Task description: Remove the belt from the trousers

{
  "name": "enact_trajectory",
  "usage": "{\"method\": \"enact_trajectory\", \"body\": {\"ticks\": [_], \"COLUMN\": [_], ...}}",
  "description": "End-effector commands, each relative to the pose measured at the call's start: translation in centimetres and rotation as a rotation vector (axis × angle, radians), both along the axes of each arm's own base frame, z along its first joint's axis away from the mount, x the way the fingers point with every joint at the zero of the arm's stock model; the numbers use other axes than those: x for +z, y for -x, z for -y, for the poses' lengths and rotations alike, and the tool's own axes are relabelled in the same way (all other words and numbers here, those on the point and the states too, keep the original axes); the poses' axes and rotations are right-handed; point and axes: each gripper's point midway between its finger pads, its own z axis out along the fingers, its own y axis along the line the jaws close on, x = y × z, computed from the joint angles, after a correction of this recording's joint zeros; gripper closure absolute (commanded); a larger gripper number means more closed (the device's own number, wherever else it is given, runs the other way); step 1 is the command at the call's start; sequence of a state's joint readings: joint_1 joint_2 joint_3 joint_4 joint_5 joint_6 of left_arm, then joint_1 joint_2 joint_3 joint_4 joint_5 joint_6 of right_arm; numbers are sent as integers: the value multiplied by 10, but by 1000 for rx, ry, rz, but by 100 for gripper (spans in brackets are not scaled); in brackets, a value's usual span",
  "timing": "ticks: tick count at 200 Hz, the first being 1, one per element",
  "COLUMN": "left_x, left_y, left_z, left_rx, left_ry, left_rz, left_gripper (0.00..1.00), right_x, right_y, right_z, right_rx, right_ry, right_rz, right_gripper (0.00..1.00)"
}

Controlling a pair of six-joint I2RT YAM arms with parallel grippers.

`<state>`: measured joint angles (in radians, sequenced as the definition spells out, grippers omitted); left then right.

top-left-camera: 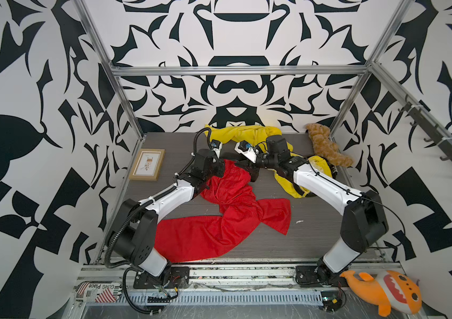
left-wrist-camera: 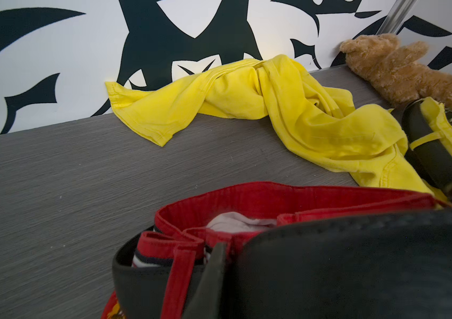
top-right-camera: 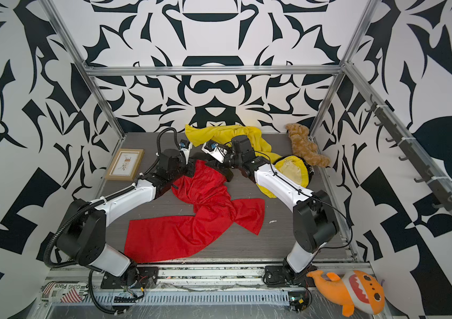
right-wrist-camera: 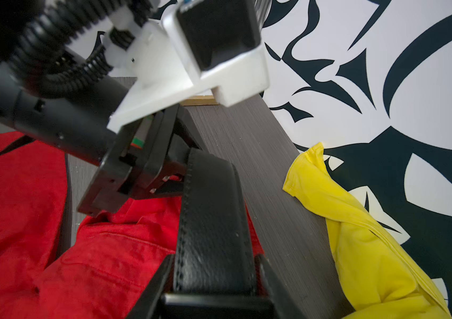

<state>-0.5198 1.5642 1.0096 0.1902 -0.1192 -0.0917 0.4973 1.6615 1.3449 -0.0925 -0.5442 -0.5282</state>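
Observation:
The red trousers (top-left-camera: 233,218) lie crumpled mid-table, waistband toward the back wall. A black belt (right-wrist-camera: 211,215) runs through their red loops (left-wrist-camera: 180,273). My right gripper (right-wrist-camera: 214,259) is shut across the belt's width, one finger on each edge. My left gripper (right-wrist-camera: 173,176) sits at the waistband right beside the belt. Only one of its fingers (left-wrist-camera: 212,276) shows in the left wrist view, the rest is hidden behind the belt, so I cannot tell its state. Yellow trousers (top-left-camera: 247,134) lie at the back wall with a second black belt (left-wrist-camera: 434,154).
A framed picture (top-left-camera: 147,164) lies at the left edge. A brown teddy (top-left-camera: 327,146) fills the back right corner. An orange plush (top-left-camera: 385,290) and a printed packet (top-left-camera: 98,291) lie beyond the front rail. A white scrap (top-left-camera: 299,221) is on the table.

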Motion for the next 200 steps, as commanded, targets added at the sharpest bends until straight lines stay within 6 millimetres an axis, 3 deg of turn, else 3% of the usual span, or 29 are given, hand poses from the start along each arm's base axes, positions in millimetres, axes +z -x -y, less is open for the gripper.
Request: {"method": "enact_trajectory", "body": {"ticks": [1, 18, 33, 64, 83, 93, 137, 154, 181, 200], "left_x": [2, 13, 24, 38, 44, 47, 53, 50, 47, 42], "left_y": [-3, 0, 3, 6, 4, 1, -17, -20, -25, -31], "left_z": [-21, -13, -4, 21, 37, 43, 43, 38, 21, -5], "left_rx": [62, 38, 11, -60, -96, -105, -38, -14, 41, 104], "left_ry": [-78, -141, -191, -289, -307, -305, -307, -301, -257, -176], "left_rz": [13, 73, 131, 235, 280, 290, 311, 302, 264, 200], "left_gripper": [63, 33, 20, 12, 12, 14, 80, 100, 100, 100], "right_x": [45, 49, 53, 61, 63, 63, 59, 60, 60, 61], "right_y": [1, 5, 7, 9, 11, 12, 12, 11, 9, 4], "right_z": [12, 10, 8, 6, 4, 2, 7, 10, 18, 26], "right_rx": [26, 58, 73, 86, 92, 96, 57, 40, -6, -45], "right_ry": [-7, 18, 25, 26, 26, 25, 34, 30, 45, 37], "right_rz": [49, 47, 45, 58, 58, 56, 56, 67, 85, 87], "right_gripper": [100, 100, 100, 100, 100, 100, 100, 100, 100, 100]}}
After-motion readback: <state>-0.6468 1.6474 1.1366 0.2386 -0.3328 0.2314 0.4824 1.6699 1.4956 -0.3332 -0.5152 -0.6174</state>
